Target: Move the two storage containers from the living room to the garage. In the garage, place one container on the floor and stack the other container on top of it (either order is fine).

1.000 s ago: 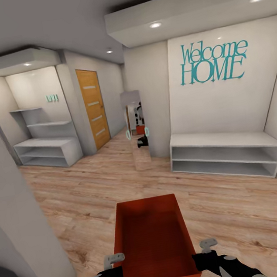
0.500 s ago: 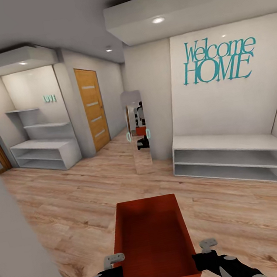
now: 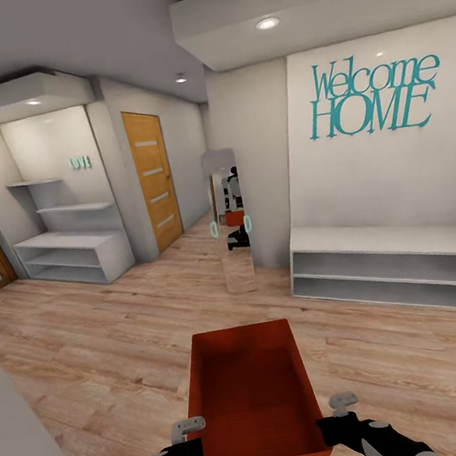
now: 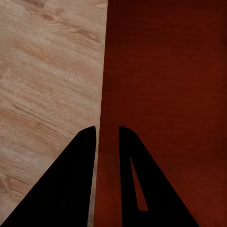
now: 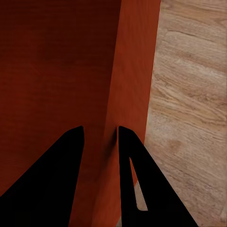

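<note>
I'm carrying one storage container (image 3: 252,398), orange-red and empty, low and near in the head view, above the wood-plank floor (image 3: 114,345). Left tool (image 3: 187,444) pinches the container's left wall near the near corner; in the left wrist view its fingers (image 4: 82,165) straddle that wall, narrow gap, holding it. Right tool (image 3: 335,423) does the same on the right wall, fingers (image 5: 137,175) either side of the wall in the right wrist view. Ahead: white wall with teal "Welcome HOME" lettering (image 3: 372,95), a low white shelf unit (image 3: 392,263) under it at right, a tall mirror (image 3: 230,220) in the middle, probably reflecting the robot and container, though it's small. Wooden door (image 3: 152,177) far left of centre, another white shelf unit (image 3: 72,253) at far left.
</note>
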Available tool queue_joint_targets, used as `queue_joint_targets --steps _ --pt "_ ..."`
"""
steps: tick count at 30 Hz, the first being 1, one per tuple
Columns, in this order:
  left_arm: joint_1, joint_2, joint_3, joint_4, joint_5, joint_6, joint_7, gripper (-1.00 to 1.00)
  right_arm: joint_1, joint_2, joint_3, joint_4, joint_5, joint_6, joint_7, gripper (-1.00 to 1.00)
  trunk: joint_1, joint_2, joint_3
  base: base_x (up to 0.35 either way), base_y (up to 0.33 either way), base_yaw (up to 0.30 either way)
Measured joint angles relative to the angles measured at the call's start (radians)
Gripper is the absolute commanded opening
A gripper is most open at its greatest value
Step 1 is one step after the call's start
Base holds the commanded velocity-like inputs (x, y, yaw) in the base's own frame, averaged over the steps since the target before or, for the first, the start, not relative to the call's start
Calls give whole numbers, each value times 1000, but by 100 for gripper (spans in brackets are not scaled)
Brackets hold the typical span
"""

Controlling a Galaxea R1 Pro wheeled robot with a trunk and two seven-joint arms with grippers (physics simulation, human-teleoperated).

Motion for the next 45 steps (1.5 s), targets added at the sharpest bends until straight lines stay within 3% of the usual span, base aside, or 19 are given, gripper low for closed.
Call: queue_joint_targets --steps 13,30,45 --pt "0 2 0 0 0 0 -2 -100 0 2 -1 0 1 0 -3 -100 0 0 0 324 0 228" --pt "0 1 0 0 0 1 -1 -100 0 1 -1 0 1 0 -2 -100 0 0 0 324 0 18" --pt "0 -1 0 0 -1 1 0 -100 0 0 -5 0 4 0 1 -100 0 0 0 324 0 194"
